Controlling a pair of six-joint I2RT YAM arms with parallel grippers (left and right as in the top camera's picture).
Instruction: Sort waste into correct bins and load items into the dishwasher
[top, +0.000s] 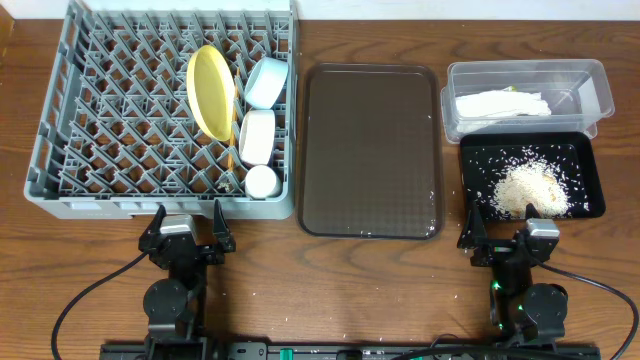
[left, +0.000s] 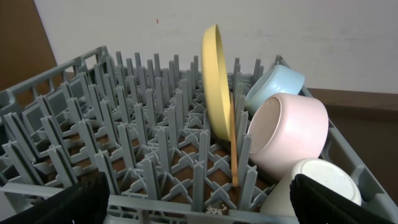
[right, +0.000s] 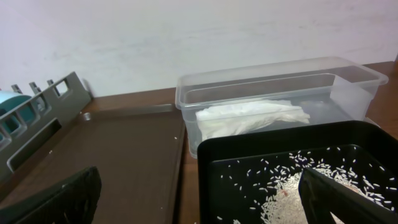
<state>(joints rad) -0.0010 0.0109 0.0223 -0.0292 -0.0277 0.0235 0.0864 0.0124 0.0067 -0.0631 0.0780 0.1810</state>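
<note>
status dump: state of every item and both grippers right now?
yellow plate: upright on edge in dish rack
light blue bowl: on its side in rack
white bowl: on its side in rack
white cup: in rack
chopsticks: lying flat in rack
napkin: in clear tub
rice: piled in black tray
left gripper: open, empty
right gripper: open, empty

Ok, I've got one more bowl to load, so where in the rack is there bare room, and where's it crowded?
In the grey rack, bare pegs run from its left wall across to the yellow plate. Crowded: the right-hand strip, where the blue bowl, white bowl and small cup line the right wall, chopsticks beside the plate.
</note>
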